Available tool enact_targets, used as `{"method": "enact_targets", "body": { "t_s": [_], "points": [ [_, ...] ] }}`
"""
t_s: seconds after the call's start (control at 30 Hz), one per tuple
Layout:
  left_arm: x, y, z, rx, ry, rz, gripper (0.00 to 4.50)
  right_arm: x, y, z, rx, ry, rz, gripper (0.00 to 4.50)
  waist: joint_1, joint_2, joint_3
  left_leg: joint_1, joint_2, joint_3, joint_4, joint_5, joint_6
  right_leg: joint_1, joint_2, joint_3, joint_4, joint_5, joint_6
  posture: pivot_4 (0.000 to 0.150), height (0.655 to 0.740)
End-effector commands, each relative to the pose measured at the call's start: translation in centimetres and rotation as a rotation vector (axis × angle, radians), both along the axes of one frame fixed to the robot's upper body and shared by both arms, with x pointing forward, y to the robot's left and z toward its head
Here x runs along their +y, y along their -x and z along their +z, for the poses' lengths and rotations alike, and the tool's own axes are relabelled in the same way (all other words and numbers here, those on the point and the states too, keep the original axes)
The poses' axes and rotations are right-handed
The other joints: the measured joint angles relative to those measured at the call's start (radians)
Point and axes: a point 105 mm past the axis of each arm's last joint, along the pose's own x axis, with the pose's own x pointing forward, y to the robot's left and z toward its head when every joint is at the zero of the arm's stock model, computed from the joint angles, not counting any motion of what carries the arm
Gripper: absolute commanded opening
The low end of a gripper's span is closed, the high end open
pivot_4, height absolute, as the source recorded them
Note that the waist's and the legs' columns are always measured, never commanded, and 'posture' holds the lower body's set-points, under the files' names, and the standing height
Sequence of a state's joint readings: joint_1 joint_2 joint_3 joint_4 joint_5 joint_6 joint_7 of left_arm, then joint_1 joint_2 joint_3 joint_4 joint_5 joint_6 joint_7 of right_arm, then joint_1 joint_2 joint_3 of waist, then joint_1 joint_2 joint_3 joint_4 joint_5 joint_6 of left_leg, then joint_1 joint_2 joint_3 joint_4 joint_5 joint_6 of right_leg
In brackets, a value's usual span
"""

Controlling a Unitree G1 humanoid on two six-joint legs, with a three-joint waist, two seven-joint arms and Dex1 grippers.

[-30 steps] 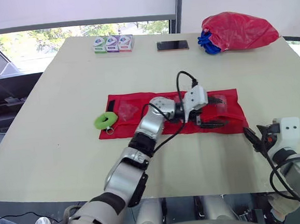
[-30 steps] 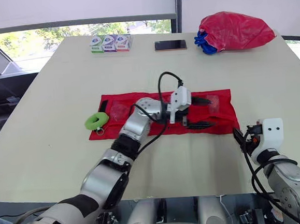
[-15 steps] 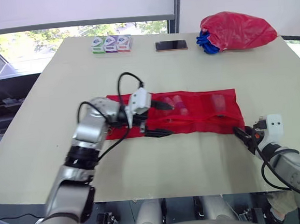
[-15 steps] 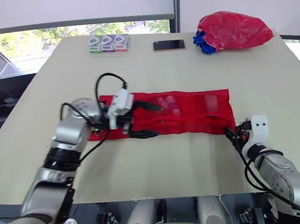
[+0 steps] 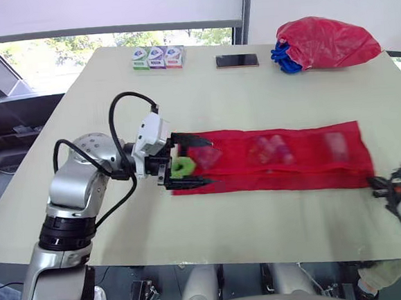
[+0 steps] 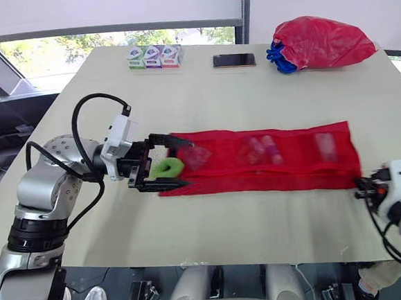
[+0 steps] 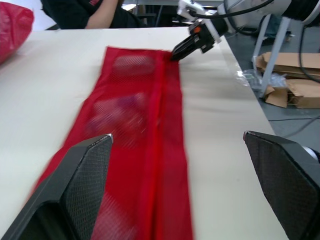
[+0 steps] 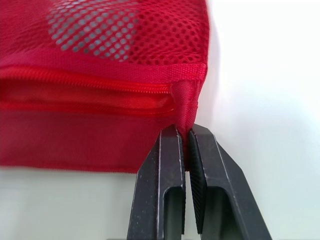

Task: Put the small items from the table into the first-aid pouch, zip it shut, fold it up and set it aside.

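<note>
Beige tabletop [image 5: 266, 96] by a window. Your right gripper [image 8: 185, 131] is pinched closed on the near right corner of the one long red mesh first-aid pouch [image 5: 285, 161]; hold it taut. Your left gripper [image 5: 209, 164], fingers wide apart and gripping nothing, is held well above the one green ring-shaped item [image 5: 183, 167] at the pouch's left end; I'd go down and close squarely on it. Far off lie three small colourful boxes [image 5: 155, 57], one dark flat phone [image 5: 236, 61] and one crumpled red plastic bag [image 5: 324, 41].

I see three small cartons [image 5: 156, 57] in a row at the worktop's [image 5: 275, 213] far edge, a dark phone [image 5: 236, 61] near them, a bulging red bag [image 5: 324, 41] farther right, blue fabric [image 5: 281, 55] at its mouth
</note>
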State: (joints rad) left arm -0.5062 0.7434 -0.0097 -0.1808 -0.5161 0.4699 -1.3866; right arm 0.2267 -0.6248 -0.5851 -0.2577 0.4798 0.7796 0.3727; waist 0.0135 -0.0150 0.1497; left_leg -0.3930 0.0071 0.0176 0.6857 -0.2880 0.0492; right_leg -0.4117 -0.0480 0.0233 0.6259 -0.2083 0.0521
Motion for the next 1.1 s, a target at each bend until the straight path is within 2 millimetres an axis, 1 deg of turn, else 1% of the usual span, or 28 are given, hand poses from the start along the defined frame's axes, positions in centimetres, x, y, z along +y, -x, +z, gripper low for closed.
{"method": "enact_targets", "body": {
  "t_s": [0.03,0.07,0.1,0.27,0.37,0.43,0.47,0.5,0.53,0.57,0.6,0.77,0.93,1.03,1.1],
  "points": [
    [0.1,0.2,1.0,-0.051,-0.012,-0.001,4.50,-5.3,1.7,1.2,0.021,0.137,-0.193,0.08,-0.001,0.000,0.000,0.000,0.000,0.000,0.000,0.000,0.000,0.000,0.000,0.000,0.000,0.000,0.000,0.150,0.7400],
    [0.1,0.2,1.1,-0.047,-0.007,0.001,4.50,-6.4,2.1,1.3,0.029,0.157,-0.232,0.08,-0.001,0.000,0.000,0.000,0.000,0.000,0.000,0.000,0.000,0.000,0.001,0.000,0.000,0.000,0.000,0.150,0.7400],
    [0.0,0.2,1.2,-0.044,-0.003,0.002,4.50,-7.0,2.3,1.4,0.032,0.166,-0.254,0.08,0.000,0.000,0.000,0.000,0.000,0.001,0.000,0.000,0.000,0.000,0.001,0.001,0.000,0.000,0.000,0.150,0.7400],
    [-0.1,0.2,1.0,-0.042,-0.012,0.000,4.50,-7.3,2.1,2.0,-0.001,0.196,-0.218,0.08,-0.003,0.000,0.000,0.000,0.000,0.001,0.000,0.000,0.000,0.000,0.001,0.001,0.000,0.000,0.000,0.150,0.7400],
    [0.0,0.3,1.0,-0.036,-0.013,0.003,4.50,-6.8,1.9,2.5,-0.025,0.199,-0.169,0.96,-0.005,0.000,0.000,0.001,0.000,0.002,0.000,0.000,0.000,0.000,0.001,0.002,0.000,0.000,0.000,0.150,0.7400],
    [0.1,0.3,0.7,-0.021,-0.022,0.013,4.50,-6.1,1.9,3.8,-0.069,0.206,-0.085,1.96,-0.005,0.000,0.000,0.001,0.000,0.001,0.000,0.000,0.000,0.000,0.001,0.002,0.000,0.000,0.000,0.150,0.7400],
    [0.2,0.3,0.6,-0.015,-0.025,0.017,4.50,-5.9,2.0,4.2,-0.078,0.208,-0.060,2.42,-0.006,0.001,0.000,0.001,0.001,0.002,-0.001,0.000,0.000,0.000,0.001,0.002,0.000,0.000,0.000,0.150,0.7400],
    [0.2,0.3,0.5,-0.010,-0.027,0.022,4.50,-5.7,2.2,4.5,-0.077,0.215,-0.035,2.97,-0.005,0.000,0.000,0.001,0.001,0.001,-0.001,0.000,0.000,0.000,0.001,0.002,0.000,0.000,0.001,0.150,0.7400],
    [0.4,0.2,0.2,-0.002,-0.033,0.034,4.50,-5.0,2.3,5.1,-0.092,0.223,0.030,3.44,-0.005,0.001,0.000,0.001,0.001,0.001,-0.001,0.000,0.000,0.000,0.001,0.002,0.000,0.000,0.001,0.150,0.7400],
    [0.7,0.0,-0.4,0.011,-0.041,0.054,4.50,-3.8,2.7,5.9,-0.107,0.229,0.127,4.00,-0.005,0.001,0.000,0.001,0.001,0.002,-0.001,0.000,0.000,0.000,0.001,0.002,0.000,0.000,0.001,0.150,0.7400],
    [0.9,-0.1,-0.8,0.026,-0.040,0.071,4.50,-2.7,2.9,6.6,-0.132,0.231,0.210,4.44,-0.004,0.001,0.000,0.001,0.001,0.002,-0.001,0.000,0.000,0.000,0.001,0.003,0.000,-0.001,0.001,0.150,0.7400],
    [1.8,-1.4,-2.9,0.085,-0.029,0.184,4.50,3.6,3.8,9.8,-0.303,0.154,0.540,4.44,-0.006,0.000,0.000,0.002,0.004,0.002,-0.001,0.000,0.000,0.001,0.002,0.002,0.000,-0.003,0.004,0.150,0.7400],
    [2.0,-2.2,-4.7,0.224,0.034,0.297,4.50,8.4,3.9,10.9,-0.379,0.086,0.715,4.44,-0.002,-0.001,0.001,0.002,0.003,0.002,-0.001,0.000,0.000,0.000,0.001,0.002,0.000,-0.002,0.004,0.150,0.7400],
    [2.4,-2.7,-6.0,0.343,0.043,0.393,4.50,10.8,4.0,11.4,-0.412,0.044,0.807,4.44,-0.002,-0.002,0.001,0.002,0.003,0.002,-0.001,0.000,0.000,0.000,0.001,0.002,0.000,0.000,0.001,0.150,0.7400],
    [2.4,-2.8,-6.6,0.420,0.049,0.437,4.50,12.0,4.2,11.5,-0.421,0.023,0.859,4.44,-0.002,-0.002,0.001,0.002,0.003,0.001,-0.001,0.000,0.000,0.000,0.001,0.002,0.000,0.000,0.001,0.150,0.7400]
  ]
}}
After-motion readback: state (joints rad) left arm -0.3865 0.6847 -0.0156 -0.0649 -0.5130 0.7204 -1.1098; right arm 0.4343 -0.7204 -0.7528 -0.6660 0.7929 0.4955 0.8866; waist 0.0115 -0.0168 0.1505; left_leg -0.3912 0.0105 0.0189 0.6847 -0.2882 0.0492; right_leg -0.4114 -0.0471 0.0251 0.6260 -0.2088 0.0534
